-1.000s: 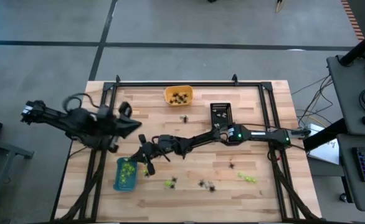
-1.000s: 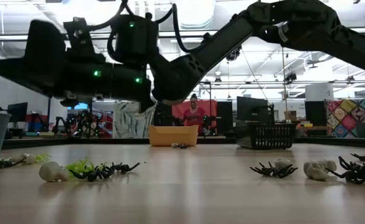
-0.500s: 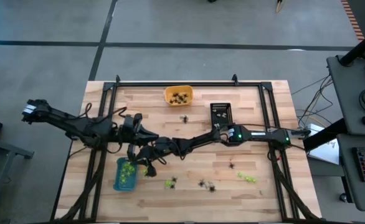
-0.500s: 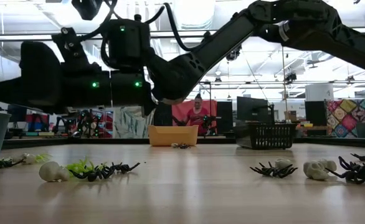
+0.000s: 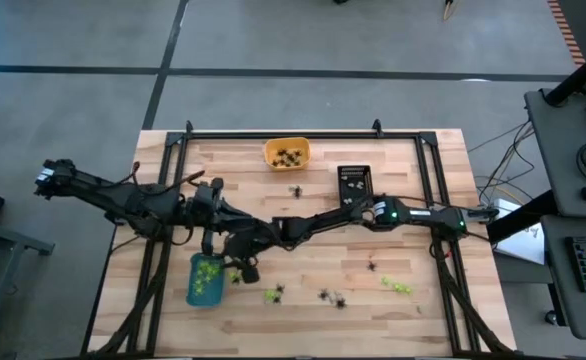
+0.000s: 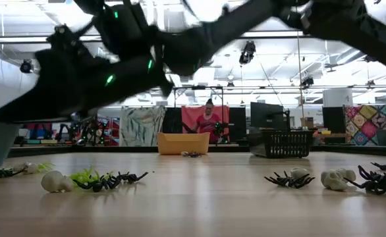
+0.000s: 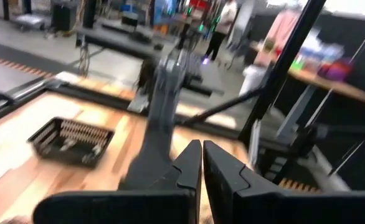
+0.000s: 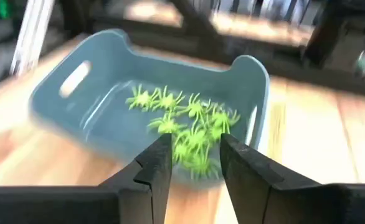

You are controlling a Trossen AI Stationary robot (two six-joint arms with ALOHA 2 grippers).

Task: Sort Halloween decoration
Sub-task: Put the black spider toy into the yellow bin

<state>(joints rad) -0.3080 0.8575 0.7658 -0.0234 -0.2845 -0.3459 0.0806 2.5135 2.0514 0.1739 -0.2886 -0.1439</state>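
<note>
Right gripper (image 8: 191,155) fingers parted, nothing visible between them, poised at rim of blue tray (image 8: 95,81) holding lime-green spiders (image 8: 182,124). Judgement: drop-off step for green piece, release under way or just done. Left gripper (image 7: 202,163) fingers pressed together, empty, beside right arm above table (image 5: 423,200). Outward: black spiders (image 5: 331,296), green piece (image 5: 397,286) and whitish bits (image 6: 55,182) loose on near part of table; orange tray (image 5: 286,153) and black tray (image 5: 354,180) at far side. Next move likely calls for lifting clear, reaching for loose trinket, matching colour to tray.
</note>
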